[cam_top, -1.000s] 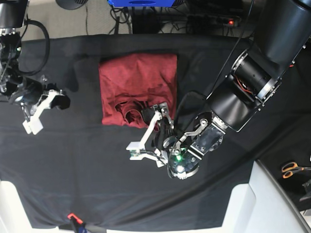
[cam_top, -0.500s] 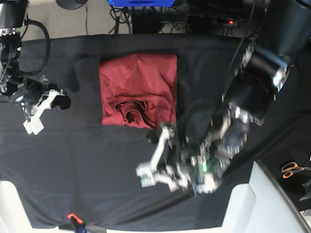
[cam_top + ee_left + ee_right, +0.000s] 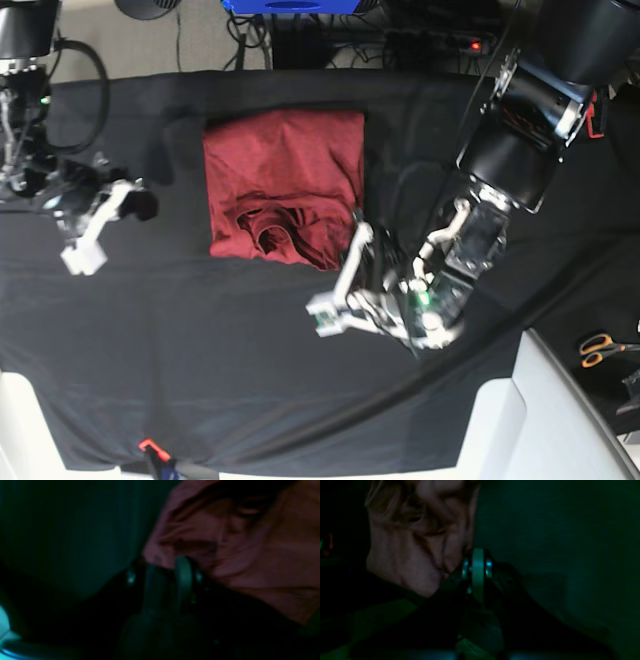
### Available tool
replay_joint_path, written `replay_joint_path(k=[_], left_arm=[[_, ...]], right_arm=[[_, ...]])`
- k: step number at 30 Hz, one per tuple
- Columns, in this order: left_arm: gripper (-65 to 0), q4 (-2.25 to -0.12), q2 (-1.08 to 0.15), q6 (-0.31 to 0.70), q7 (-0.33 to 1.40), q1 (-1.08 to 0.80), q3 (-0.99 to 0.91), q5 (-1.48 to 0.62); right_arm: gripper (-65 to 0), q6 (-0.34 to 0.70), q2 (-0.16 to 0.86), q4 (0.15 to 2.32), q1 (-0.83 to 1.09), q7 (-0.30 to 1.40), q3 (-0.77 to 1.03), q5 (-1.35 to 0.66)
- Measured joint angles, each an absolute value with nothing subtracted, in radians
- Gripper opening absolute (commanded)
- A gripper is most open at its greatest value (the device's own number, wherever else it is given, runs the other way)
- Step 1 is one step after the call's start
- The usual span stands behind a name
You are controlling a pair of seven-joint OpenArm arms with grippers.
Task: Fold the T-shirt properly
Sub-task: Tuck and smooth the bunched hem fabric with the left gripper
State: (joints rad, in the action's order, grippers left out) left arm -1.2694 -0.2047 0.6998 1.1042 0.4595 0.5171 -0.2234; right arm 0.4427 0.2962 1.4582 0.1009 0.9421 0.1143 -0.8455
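Base view, shirt: the T-shirt [image 3: 285, 190] lies folded into a rough rectangle on the black table cloth [image 3: 200, 380], toward the far edge and near the middle of its width; its near edge is bunched and wrinkled, the far part smooth
Base view, long axis: the folded shape runs slightly longer from far edge to near edge than across
Base view, left gripper: the left gripper [image 3: 342, 290] sits just off the shirt's near corner on this arm's side, fingers pointing nearly straight down over the cloth; the shirt lies up and away from it toward the far edge; nothing is between the fingers, which look part-way apart, though how far I cannot tell
Base view, right gripper: the right gripper [image 3: 88, 240] is well apart from the shirt, near the cloth's opposite side edge, fingers together and empty
Nearer arm: the left one, by a wide margin
Left wrist view: dim and blurred; the dark fingers [image 3: 182, 580] point at the shirt's rumpled edge [image 3: 225, 542], cloth beside it; contact cannot be told
Right wrist view: dim; the fingers [image 3: 478, 572] are pressed together, the shirt [image 3: 415, 542] ahead and to one side
Containers: none in any view
Judgement: the bunched near edge looks like what needs tidying next, and the left arm is placed for it
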Motion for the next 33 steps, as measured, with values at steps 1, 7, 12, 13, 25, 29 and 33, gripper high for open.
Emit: replay_joint_path(k=[1,7,12,13,25,29,33], left_arm=[[-42.6,-1.269,-0.205,0.7,1.104,0.466,0.513,-0.223],[-42.0,-1.269,-0.196,0.7,1.103,0.463,0.522,-0.225],[-41.8,-1.247,-0.17,0.7,1.1,0.467,0.517,-0.225],[-41.8,-1.224,-0.162,0.7,1.1,0.468,0.516,-0.224],[-43.1,-1.102,-0.112,0.697,1.035,0.485,0.524,-0.224],[-56.8,-1.094,-0.112,0.697,1.034,0.496,0.525,-0.224],[-65.0,-1.094,-0.119,0.697,1.032,0.498,0.524,-0.215]], right_arm=[[-64.8,0.443,0.296,1.458,0.101,0.942,0.108,-0.845],[-64.8,0.442,0.299,1.458,0.101,0.941,0.098,-0.845],[-64.8,0.442,0.299,1.458,0.101,0.941,0.098,-0.845],[-64.8,0.442,0.299,1.458,0.101,0.941,0.098,-0.846],[-64.8,0.442,0.299,1.458,0.101,0.941,0.101,-0.845],[-64.8,0.442,0.299,1.458,0.101,0.941,0.101,-0.844],[-64.8,0.442,0.299,1.458,0.101,0.941,0.101,-0.845]])
